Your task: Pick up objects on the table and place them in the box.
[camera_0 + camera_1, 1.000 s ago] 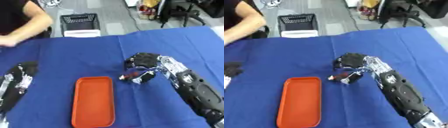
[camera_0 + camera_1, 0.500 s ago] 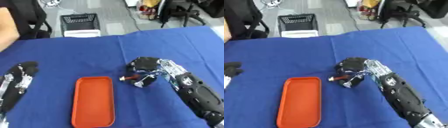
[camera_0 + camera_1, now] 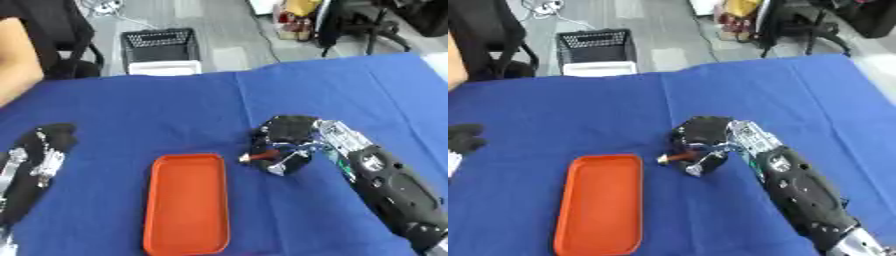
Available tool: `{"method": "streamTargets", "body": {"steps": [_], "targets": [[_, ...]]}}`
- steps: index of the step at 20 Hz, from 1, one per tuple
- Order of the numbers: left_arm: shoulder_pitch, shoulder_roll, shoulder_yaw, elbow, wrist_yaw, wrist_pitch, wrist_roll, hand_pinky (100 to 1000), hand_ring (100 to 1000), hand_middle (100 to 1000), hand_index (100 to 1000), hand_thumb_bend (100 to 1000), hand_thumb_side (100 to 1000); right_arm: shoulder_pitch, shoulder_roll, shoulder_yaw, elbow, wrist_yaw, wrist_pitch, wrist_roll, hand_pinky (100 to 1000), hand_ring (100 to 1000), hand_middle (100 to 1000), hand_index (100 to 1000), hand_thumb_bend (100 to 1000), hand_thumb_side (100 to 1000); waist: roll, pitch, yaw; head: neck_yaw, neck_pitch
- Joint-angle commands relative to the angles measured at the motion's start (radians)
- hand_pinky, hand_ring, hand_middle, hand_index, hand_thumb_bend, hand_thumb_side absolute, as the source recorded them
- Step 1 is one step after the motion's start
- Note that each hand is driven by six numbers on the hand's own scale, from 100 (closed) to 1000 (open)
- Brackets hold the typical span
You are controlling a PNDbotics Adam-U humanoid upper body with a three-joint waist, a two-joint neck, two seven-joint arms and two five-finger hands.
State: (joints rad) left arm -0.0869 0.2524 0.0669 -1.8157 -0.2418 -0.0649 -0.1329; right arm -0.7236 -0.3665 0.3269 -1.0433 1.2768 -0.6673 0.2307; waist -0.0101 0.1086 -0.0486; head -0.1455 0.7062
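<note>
The right hand (image 3: 287, 141) is low over the blue table (image 3: 175, 115), near the middle. Its fingers are curled around a small red-brown thing with a whitish end (image 3: 255, 157) that points out to the left; I cannot tell what this thing is. The hand hides most of it.

Just beside this hand, on its left, lies an orange tray (image 3: 186, 202). It is long and shallow, and nothing is seen inside it. The thing in the hand is near the upper right corner of the tray but apart from it, not over it.

The left hand (image 3: 44, 150) is held above the left edge of the table, well apart from the tray. Its fingers look straight and relaxed, and it holds nothing.

Behind the far edge of the table, on the floor, stands a black basket (image 3: 160, 46) with a white box (image 3: 164, 68) just in front of it. An office chair (image 3: 367, 25) stands farther to the right.
</note>
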Motion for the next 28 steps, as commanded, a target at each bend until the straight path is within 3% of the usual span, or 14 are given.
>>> {"method": "streamTargets", "body": {"steps": [1,14,19,28], "targets": [[-0.011,0.004,0.002,-0.015,-0.002,0.001,0.001,835,759,834,796,345,837,-0.008,-0.009,-0.001,0.006,0.014,0.002,-0.008,512,639,670,619,131,355,0.003,-0.011,0.001,0.001,-0.007],[-0.012,0.004,0.001,-0.015,-0.003,0.003,0.003,835,760,835,796,309,840,-0.006,-0.009,-0.002,0.000,0.019,0.016,-0.052,489,590,600,471,100,108,0.003,-0.011,0.001,0.000,-0.006],[-0.012,0.004,0.001,-0.014,-0.003,0.003,0.004,835,760,835,796,302,841,-0.006,-0.010,-0.003,-0.007,0.008,0.022,-0.073,467,499,472,457,100,100,0.003,-0.011,0.001,0.000,-0.007],[-0.013,0.004,0.001,-0.013,-0.003,0.004,0.004,836,760,835,796,298,842,-0.006,-0.014,-0.007,-0.039,-0.016,0.029,-0.102,460,492,462,460,100,100,0.003,-0.011,0.001,0.000,-0.008]]}}
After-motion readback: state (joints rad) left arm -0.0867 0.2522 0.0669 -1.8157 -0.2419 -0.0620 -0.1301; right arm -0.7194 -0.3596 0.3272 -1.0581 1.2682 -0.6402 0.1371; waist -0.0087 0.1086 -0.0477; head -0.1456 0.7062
